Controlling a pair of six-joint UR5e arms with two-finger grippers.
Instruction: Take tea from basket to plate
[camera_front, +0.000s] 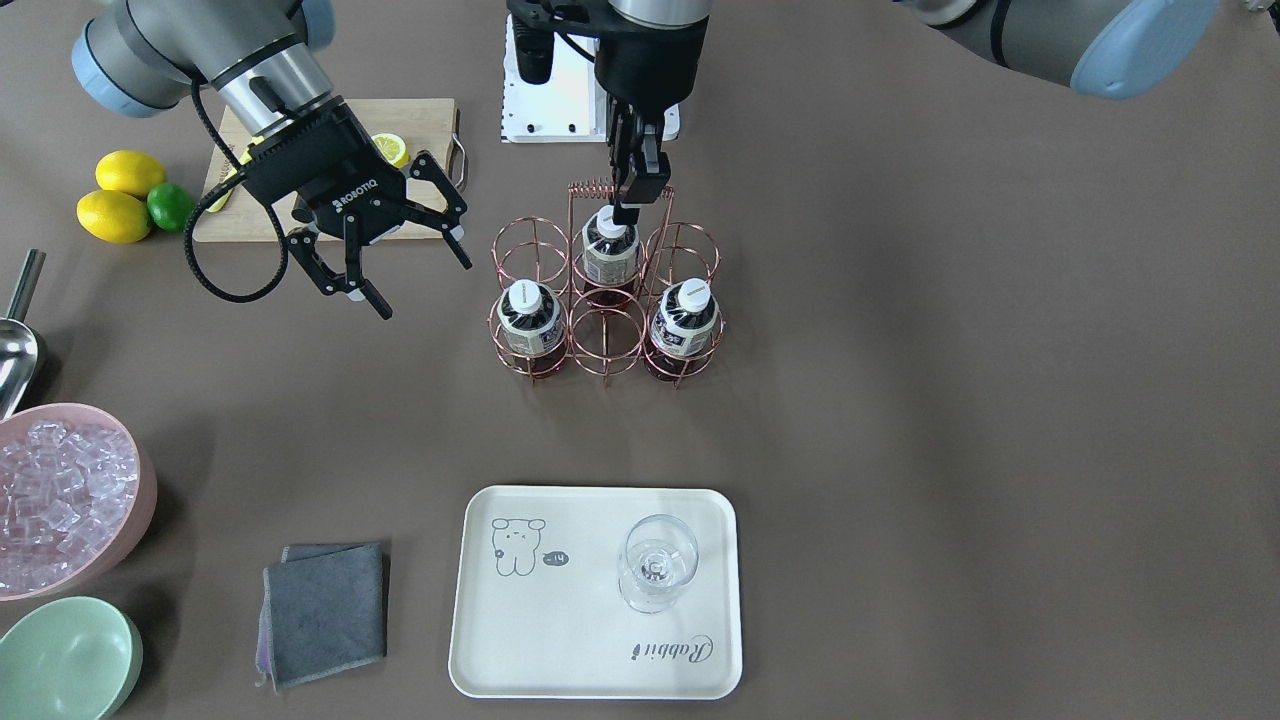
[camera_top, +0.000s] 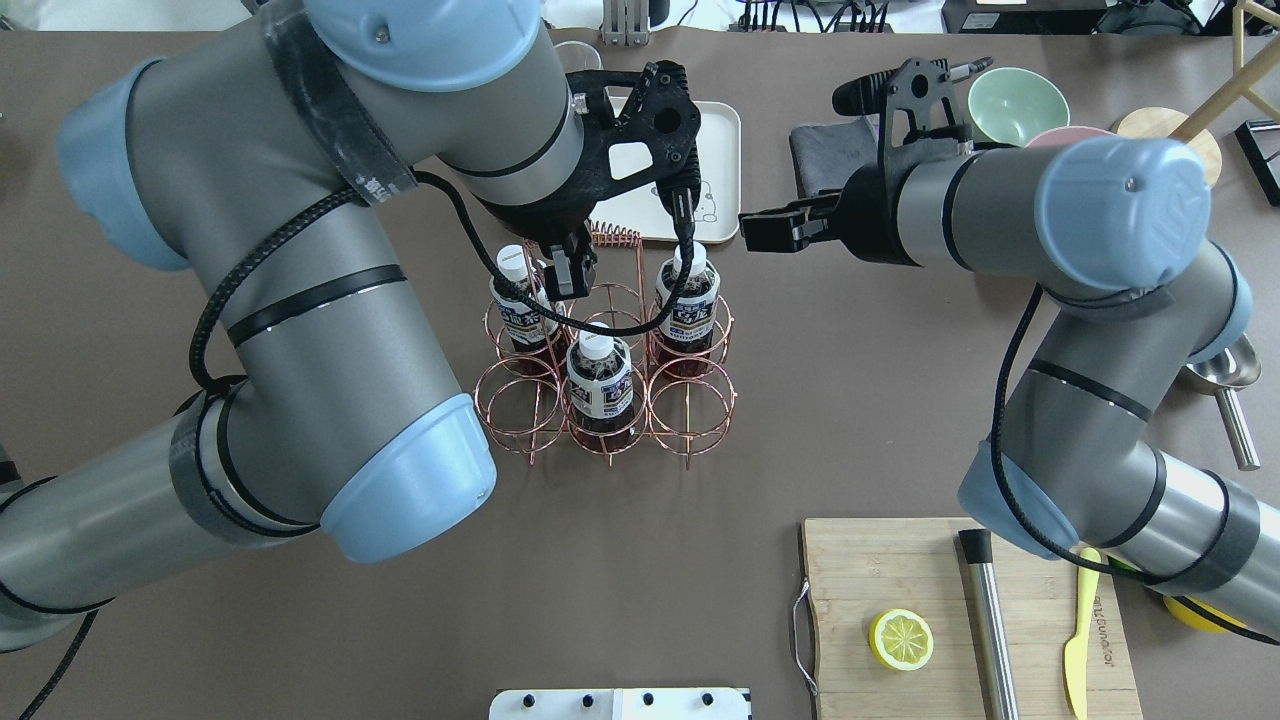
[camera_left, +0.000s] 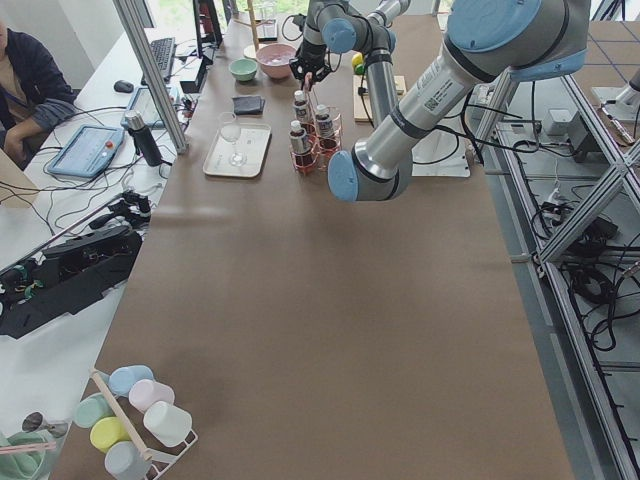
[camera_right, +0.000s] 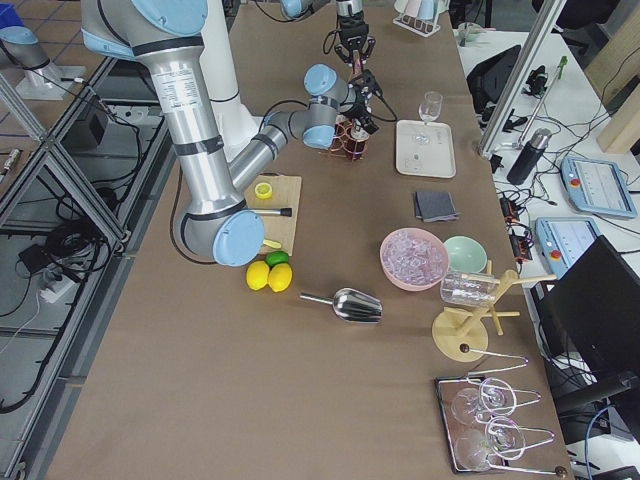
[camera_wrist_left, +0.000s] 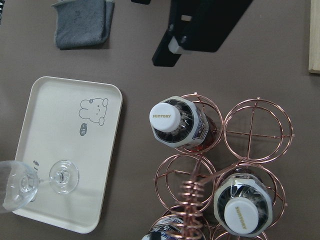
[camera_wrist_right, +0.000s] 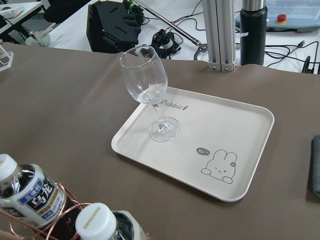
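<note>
Three tea bottles stand in the copper wire basket (camera_front: 595, 187): two on the plate side (camera_front: 525, 315) (camera_front: 685, 320) and one on the robot side (camera_front: 610, 250). My left gripper (camera_front: 635, 205) hangs just above the robot-side bottle (camera_top: 598, 380), at the coiled handle. Its fingers are closed on the handle. My right gripper (camera_front: 425, 285) is open and empty, hovering beside the basket over the bare table. The cream plate (camera_front: 560, 640) lies across the table, with a stemmed glass (camera_front: 655, 565) standing on it. The left wrist view looks down on the bottles (camera_wrist_left: 172, 120) and plate (camera_wrist_left: 55, 130).
A cutting board (camera_front: 420, 120) with a lemon slice lies behind the right gripper. Lemons and a lime (camera_front: 171, 208) sit beside it. A pink bowl of ice (camera_front: 65, 495), a green bowl (camera_front: 65, 660), a grey cloth (camera_front: 325, 610) and a metal scoop (camera_front: 15, 350) are on that side.
</note>
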